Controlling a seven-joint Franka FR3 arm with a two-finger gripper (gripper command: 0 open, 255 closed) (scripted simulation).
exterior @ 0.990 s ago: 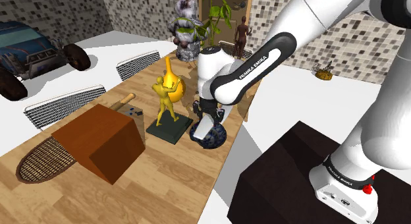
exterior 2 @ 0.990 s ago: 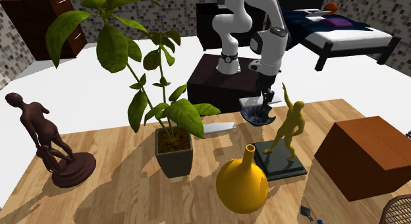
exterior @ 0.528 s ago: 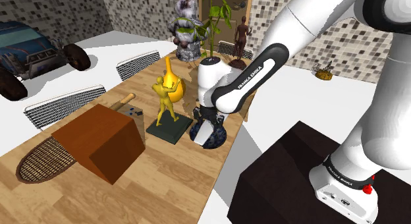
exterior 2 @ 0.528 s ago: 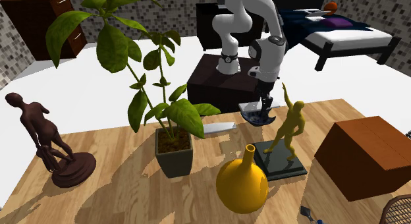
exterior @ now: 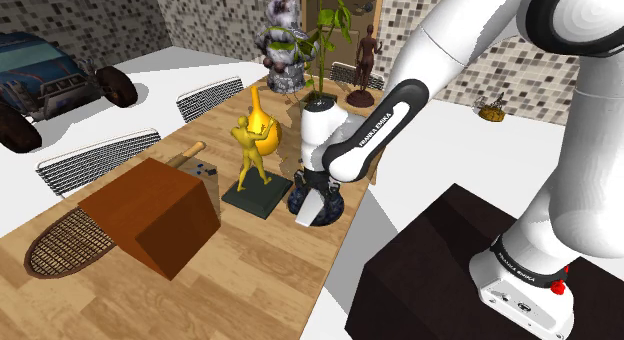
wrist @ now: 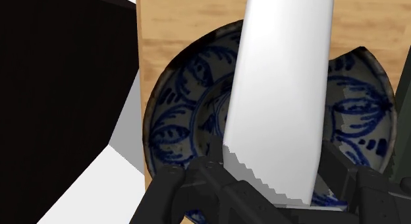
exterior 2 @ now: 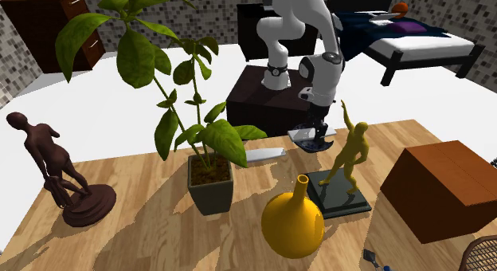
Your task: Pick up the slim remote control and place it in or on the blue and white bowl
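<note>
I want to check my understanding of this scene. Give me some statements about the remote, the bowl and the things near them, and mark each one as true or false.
1. The jaws clasp the white remote. True.
2. The remote lies flat on the table beside the brown box. False: it is held over the blue and white bowl.
3. The bowl stands at the table edge nearest the dark stand. True.
4. The gold figurine stands inside the bowl. False: it stands on its own dark base beside the bowl.
</note>
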